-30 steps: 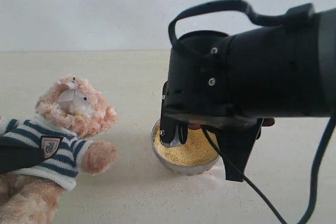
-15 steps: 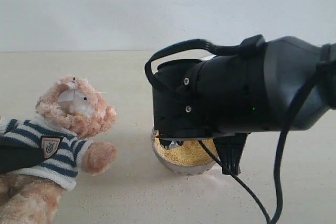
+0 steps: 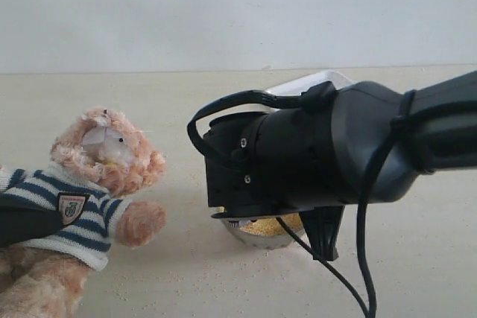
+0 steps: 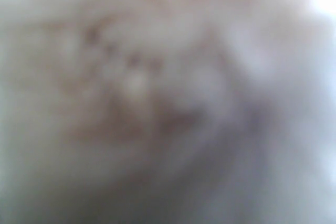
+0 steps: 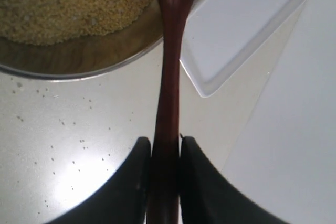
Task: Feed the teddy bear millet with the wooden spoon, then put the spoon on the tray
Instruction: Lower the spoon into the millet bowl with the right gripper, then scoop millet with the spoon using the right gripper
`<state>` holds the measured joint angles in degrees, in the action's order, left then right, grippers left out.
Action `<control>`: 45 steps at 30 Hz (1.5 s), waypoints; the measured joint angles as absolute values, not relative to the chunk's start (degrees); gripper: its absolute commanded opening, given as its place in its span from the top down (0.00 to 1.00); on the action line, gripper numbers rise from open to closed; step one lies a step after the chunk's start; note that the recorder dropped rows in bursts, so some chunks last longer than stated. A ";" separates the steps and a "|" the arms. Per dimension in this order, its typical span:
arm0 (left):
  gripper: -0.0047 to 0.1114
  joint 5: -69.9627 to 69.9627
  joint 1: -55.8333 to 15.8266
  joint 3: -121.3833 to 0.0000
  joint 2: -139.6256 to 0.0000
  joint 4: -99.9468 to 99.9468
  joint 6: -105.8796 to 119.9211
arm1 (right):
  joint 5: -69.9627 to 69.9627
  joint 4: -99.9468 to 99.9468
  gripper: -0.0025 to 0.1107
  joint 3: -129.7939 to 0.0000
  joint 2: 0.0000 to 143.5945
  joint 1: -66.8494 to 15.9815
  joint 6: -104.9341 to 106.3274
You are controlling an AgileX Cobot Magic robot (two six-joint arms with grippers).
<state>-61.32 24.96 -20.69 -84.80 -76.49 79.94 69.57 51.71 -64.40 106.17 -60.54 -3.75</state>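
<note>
The teddy bear leans back at the left in its striped sweater. A black finger of my left gripper lies across its chest, the other finger hidden behind it; the left wrist view is only a blur of fur. My right gripper is shut on the handle of the wooden spoon, whose head reaches over the rim of the steel bowl of millet and runs out of frame. The white tray lies right beside the bowl. My bulky right arm covers most of the bowl.
Loose millet grains are scattered on the pale table around the bowl. A corner of the tray shows behind the right arm. A black cable hangs from that arm in front of the bowl.
My right arm has swung left and lower over the bowl, hiding more of the millet and uncovering the tray's corner behind it. The bear and the left gripper have not moved.
</note>
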 measured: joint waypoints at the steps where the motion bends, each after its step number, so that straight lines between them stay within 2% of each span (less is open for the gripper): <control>1: 0.92 -61.32 24.96 -20.69 -84.80 -76.49 79.94 | 69.57 51.71 0.98 -64.40 106.43 -60.54 -3.86; 16: 0.92 -61.32 24.96 -20.69 -84.80 -76.49 79.94 | 69.75 50.07 0.98 -64.40 106.66 -63.95 -5.16; 45: 0.92 -61.32 24.96 -20.69 -84.80 -76.49 79.94 | 69.05 34.01 0.98 -64.40 101.62 -62.58 -13.12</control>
